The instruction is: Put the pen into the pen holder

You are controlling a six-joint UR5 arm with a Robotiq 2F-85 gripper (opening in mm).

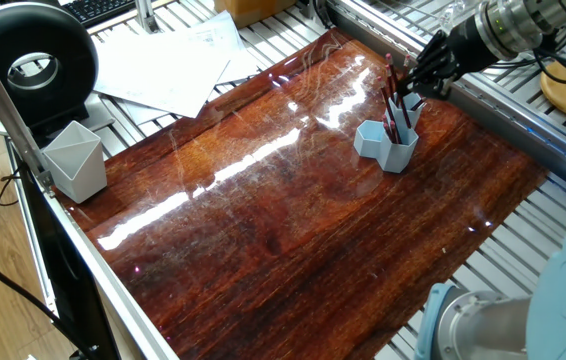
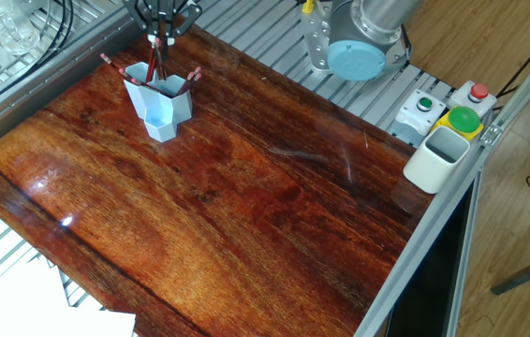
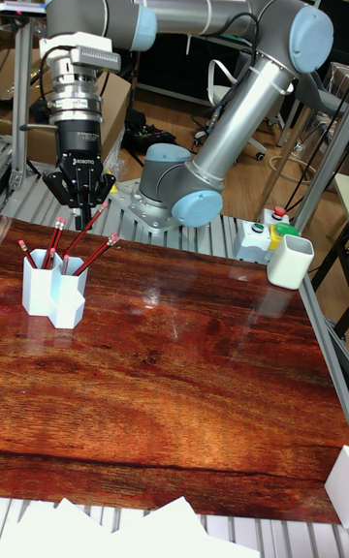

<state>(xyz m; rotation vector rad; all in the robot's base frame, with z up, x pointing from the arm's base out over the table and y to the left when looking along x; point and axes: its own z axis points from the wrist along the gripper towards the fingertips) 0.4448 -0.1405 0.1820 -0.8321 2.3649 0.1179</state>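
"ROBOTIQ" reads down the claw (image 3: 83, 201), fingers nearly shut just above the pen holder (image 3: 54, 296), where red pens (image 3: 90, 256) lean inside.

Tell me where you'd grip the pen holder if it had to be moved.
Probably across the flat outer walls of the holder, low down, coming in from the side. Pens fan out of its top, and the tool sits above them, so a top approach looks blocked.

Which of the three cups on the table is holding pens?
The light blue pen holder under the gripper; the grey angular cup and white cup show none.
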